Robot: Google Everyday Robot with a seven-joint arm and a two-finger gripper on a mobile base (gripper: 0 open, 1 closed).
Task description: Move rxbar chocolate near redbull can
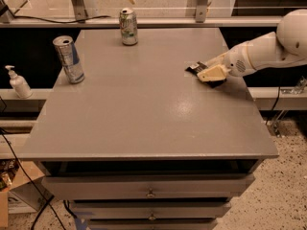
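Observation:
The rxbar chocolate (195,67), a flat black bar, lies on the grey table (144,104) near its right edge, partly hidden under my gripper. My gripper (211,74) is low over the bar and looks to be touching it; the white arm reaches in from the right. The redbull can (68,59), slim and silver and blue, stands upright near the table's left edge, far from the bar.
A shorter silver, green and white can (128,27) stands at the back middle of the table. A white pump bottle (18,83) stands on a ledge left of the table. Drawers (151,191) sit below the front edge.

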